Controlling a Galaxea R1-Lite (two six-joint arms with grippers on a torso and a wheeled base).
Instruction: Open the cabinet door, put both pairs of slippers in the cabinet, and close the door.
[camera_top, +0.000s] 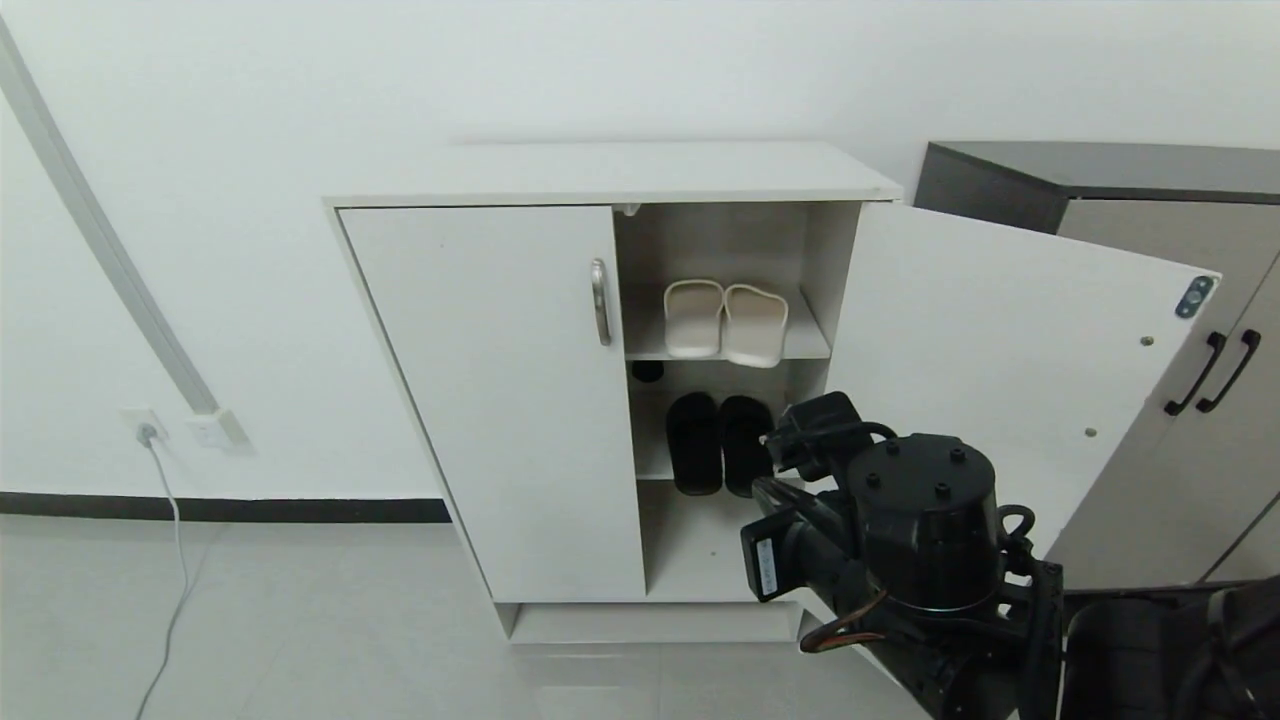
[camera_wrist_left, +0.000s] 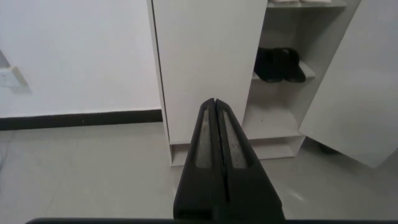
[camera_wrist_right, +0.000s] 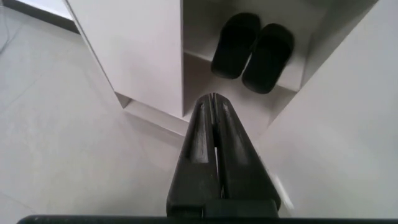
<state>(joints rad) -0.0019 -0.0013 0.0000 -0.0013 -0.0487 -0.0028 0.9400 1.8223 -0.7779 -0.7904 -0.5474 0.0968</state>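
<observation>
Head view: white cabinet (camera_top: 640, 172) — right door (camera_top: 1000, 350) swung wide, left door (camera_top: 490, 400) shut. Beige slippers (camera_top: 725, 320) side by side on upper shelf (camera_top: 812, 348); black slippers (camera_top: 718, 442) on middle shelf (camera_top: 650, 462). Right tool (camera_wrist_right: 213, 102) clenched, empty, before the open compartment. Left tool (camera_wrist_left: 213, 104) clenched, empty — facing the shut door.
</observation>
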